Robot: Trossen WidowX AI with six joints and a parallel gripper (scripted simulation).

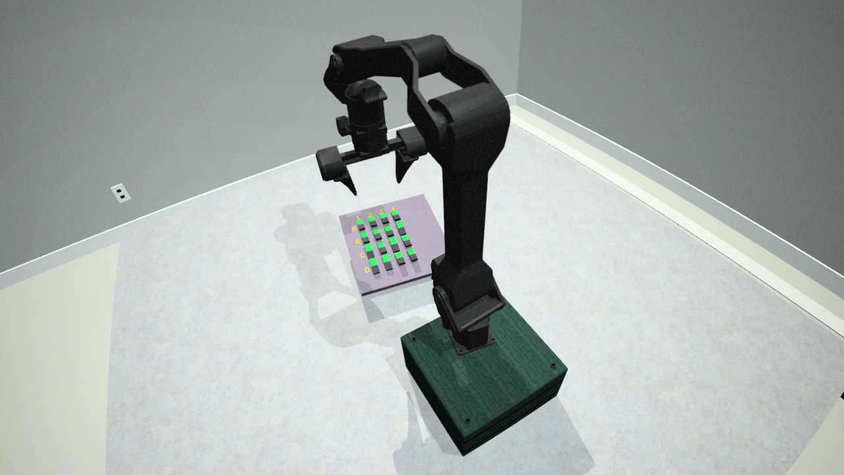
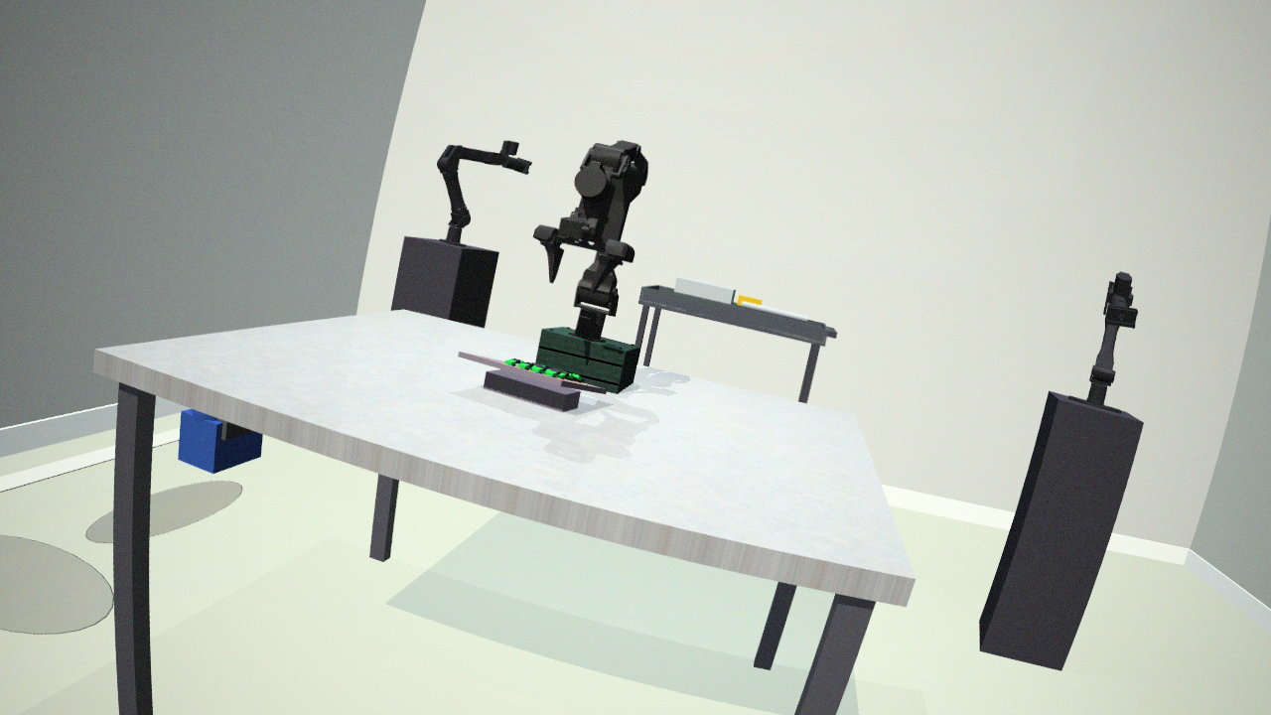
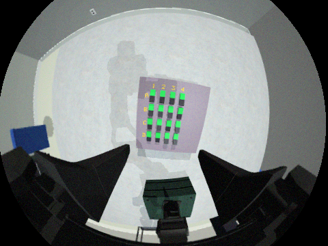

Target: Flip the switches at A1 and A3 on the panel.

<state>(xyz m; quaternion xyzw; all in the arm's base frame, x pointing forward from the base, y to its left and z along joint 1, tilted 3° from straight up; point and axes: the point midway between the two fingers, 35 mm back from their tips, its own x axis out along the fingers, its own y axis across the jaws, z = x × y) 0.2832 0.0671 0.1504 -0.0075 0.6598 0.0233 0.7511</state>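
A mauve switch panel [image 1: 429,236] [image 2: 478,357] [image 3: 199,119] lies in front of the arm, with lettered rows and numbered columns of small rocker switches. Switch A1 [image 1: 360,225] [image 3: 152,96] is at the far left corner of the grid. Switch A3 [image 1: 384,218] [image 3: 172,98] is in the same row, two columns to the right. Both show a green far half and a dark near half; which end is raised is too small to tell. My gripper [image 1: 377,187] [image 3: 165,151] is open and empty, pointing down high above the panel. It touches no switch.
Neighbouring switches stand close around A1 and A3, including A2 [image 3: 162,97] between them. The panel rests on a dark block [image 2: 530,389]. The green arm base [image 1: 483,366] [image 2: 586,359] [image 3: 169,195] stands on the near side of the panel.
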